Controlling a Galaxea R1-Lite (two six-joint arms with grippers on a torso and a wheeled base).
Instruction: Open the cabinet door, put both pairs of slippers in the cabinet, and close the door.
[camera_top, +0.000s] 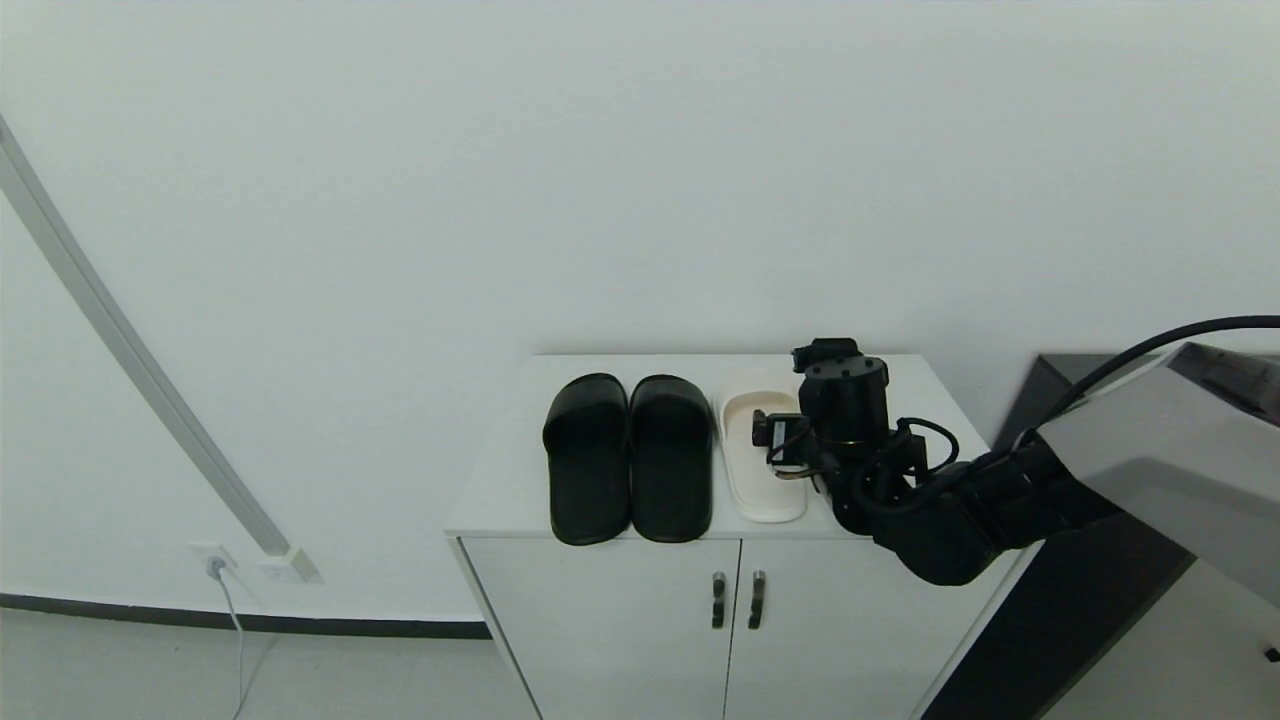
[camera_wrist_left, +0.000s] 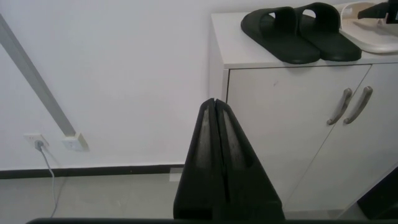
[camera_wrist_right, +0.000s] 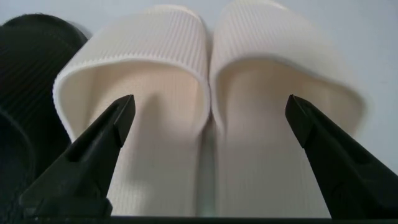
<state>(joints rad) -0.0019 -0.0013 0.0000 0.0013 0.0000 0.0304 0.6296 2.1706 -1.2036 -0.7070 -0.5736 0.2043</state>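
Since the white slippers (camera_wrist_right: 180, 68) likely lift as one, our right gripper (camera_wrist_right: 210, 102) sits spread astride both, three o'clock of the black slippers (camera_top: 625, 460); our left gripper (camera_wrist_left: 214, 109) hangs closed.

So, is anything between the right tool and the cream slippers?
No. In the right wrist view the open right tool faces the cream slippers directly, nothing intervening; the black slippers lie aside.
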